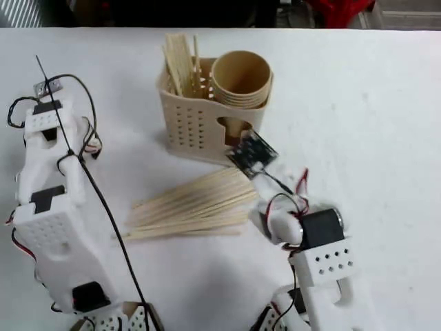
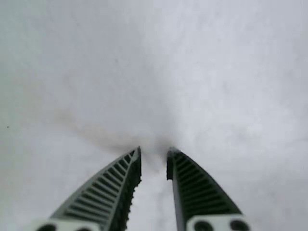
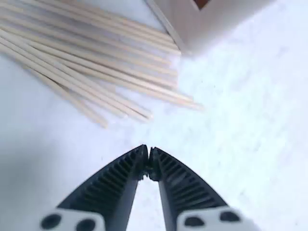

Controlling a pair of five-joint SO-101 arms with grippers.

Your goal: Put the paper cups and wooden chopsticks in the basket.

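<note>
Chopsticks (image 1: 187, 207) fanned beside basket (image 1: 187, 129), right end effector (image 3: 148, 155) pressed together, left end effector (image 2: 154, 155) slightly parted

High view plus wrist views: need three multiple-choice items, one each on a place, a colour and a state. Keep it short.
1. The fanned chopstick pile lies:
A) on a plate
B) on the table, on the arms' side of the basket
C) on the floor

2. The stacked paper cups are:
A) brown
B) blue
C) green

3. The right claw is:
A) open around a cup
B) shut on a chopstick
C) shut, holding nothing

Answers:
1 B: the sticks lie flat on the white table near the basket's wall.
2 A: brown rims nest inside the basket.
3 C: its tips meet, short of the pile.
</note>
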